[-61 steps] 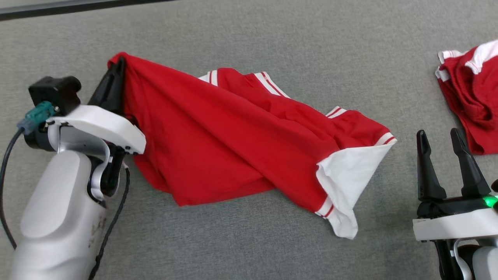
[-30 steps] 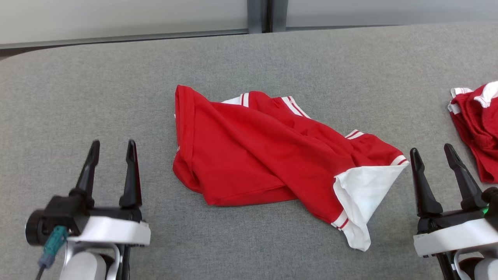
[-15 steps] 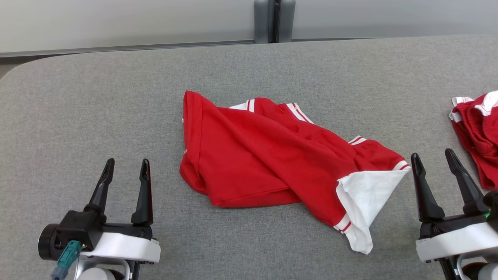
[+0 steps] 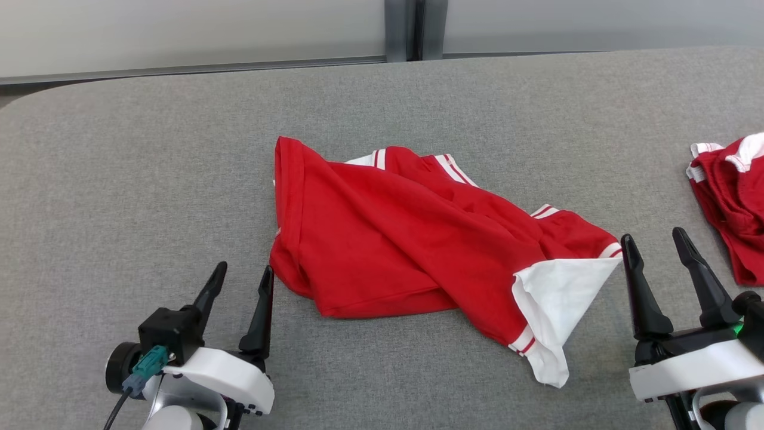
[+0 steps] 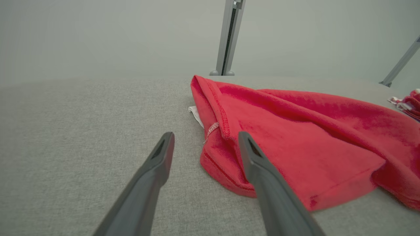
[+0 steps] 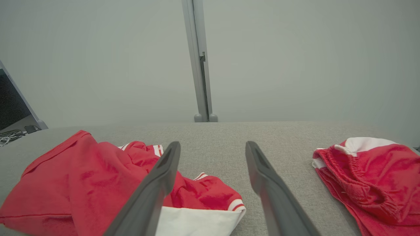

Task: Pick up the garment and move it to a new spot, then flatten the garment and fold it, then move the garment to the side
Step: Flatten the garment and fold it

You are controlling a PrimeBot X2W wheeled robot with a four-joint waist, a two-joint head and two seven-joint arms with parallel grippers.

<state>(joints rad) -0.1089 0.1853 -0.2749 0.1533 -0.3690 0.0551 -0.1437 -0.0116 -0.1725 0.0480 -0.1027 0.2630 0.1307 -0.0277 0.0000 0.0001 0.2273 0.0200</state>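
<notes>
The red garment (image 4: 412,251) lies crumpled at the centre of the grey table (image 4: 119,149); it is soft, light and probably limp. The left gripper (image 4: 245,270) at 7 o'clock and the right gripper (image 4: 652,236) at 4 o'clock stand wide open and empty. I would pinch its hem (image 4: 286,197) at 9 o'clock.

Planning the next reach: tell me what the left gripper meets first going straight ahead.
Probably the left edge of the red garment: the open left gripper has one finger lined up with it, the other over bare table. Depth is unclear.
</notes>
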